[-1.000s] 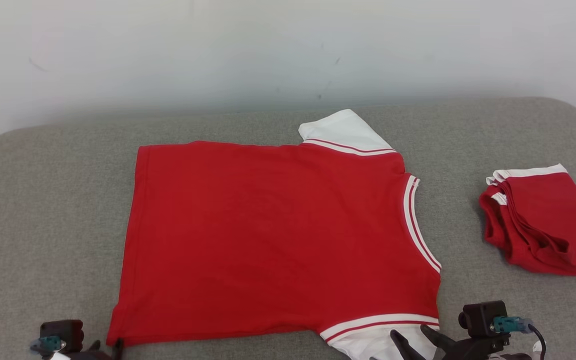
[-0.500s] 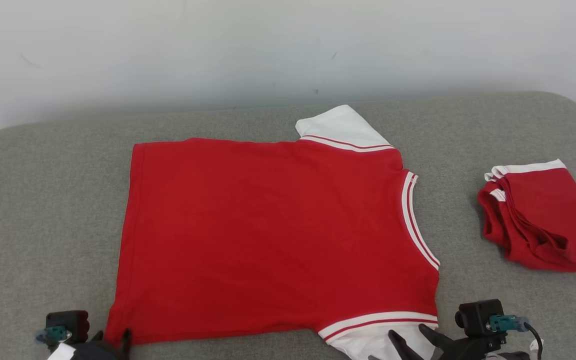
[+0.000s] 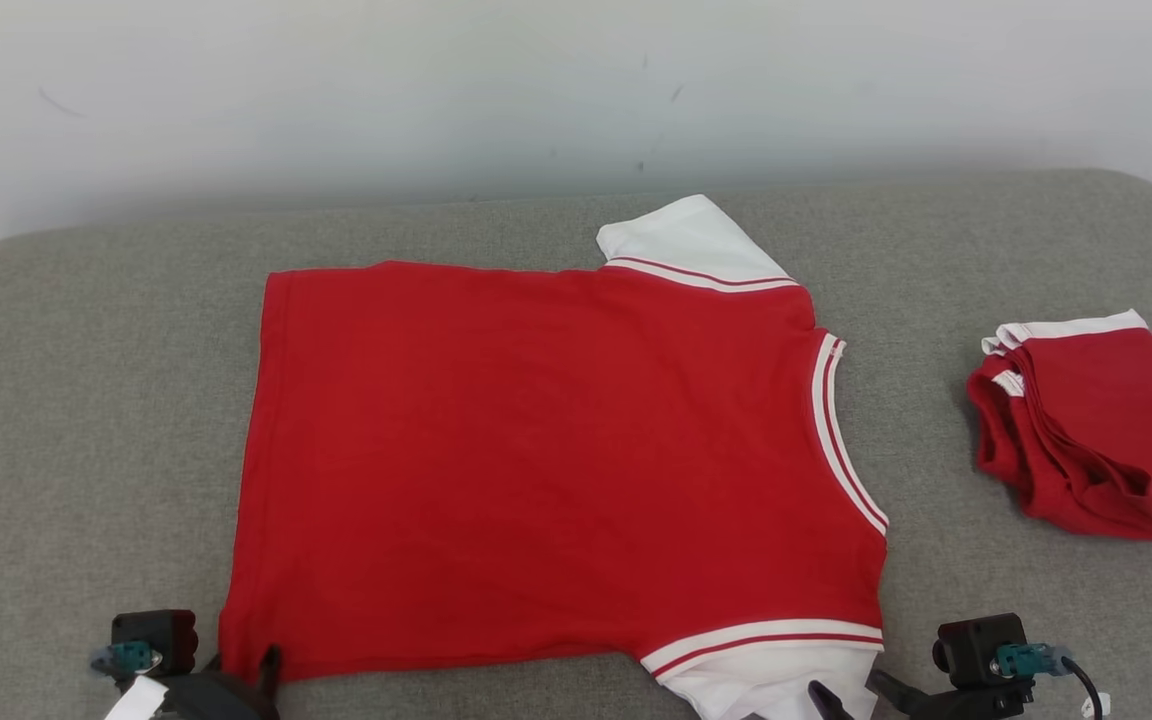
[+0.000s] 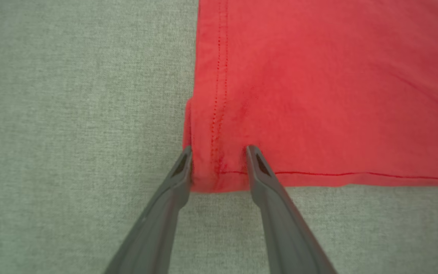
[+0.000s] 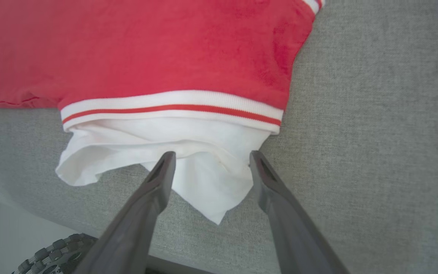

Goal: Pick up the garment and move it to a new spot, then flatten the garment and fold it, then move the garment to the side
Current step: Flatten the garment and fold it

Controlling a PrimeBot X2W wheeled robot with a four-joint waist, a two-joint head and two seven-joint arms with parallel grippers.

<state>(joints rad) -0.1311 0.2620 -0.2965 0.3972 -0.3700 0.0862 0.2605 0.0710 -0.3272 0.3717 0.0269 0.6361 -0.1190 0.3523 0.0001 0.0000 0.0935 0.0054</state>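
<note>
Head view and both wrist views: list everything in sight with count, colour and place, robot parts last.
garment: one, red with white sleeves and striped trim, spread flat mid-cushion.
folded pile: one, red with white trim, on the cushion at the robot's right.
cushion: one, grey fabric, under both.
wall: one, white, behind the cushion.
left gripper: one, dark, open, astride the garment's near hem corner.
right gripper: one, dark, open, over the near white sleeve.

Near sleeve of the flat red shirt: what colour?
White sleeve, with a white band carrying one red stripe at its seam; best in right wrist view.
</note>
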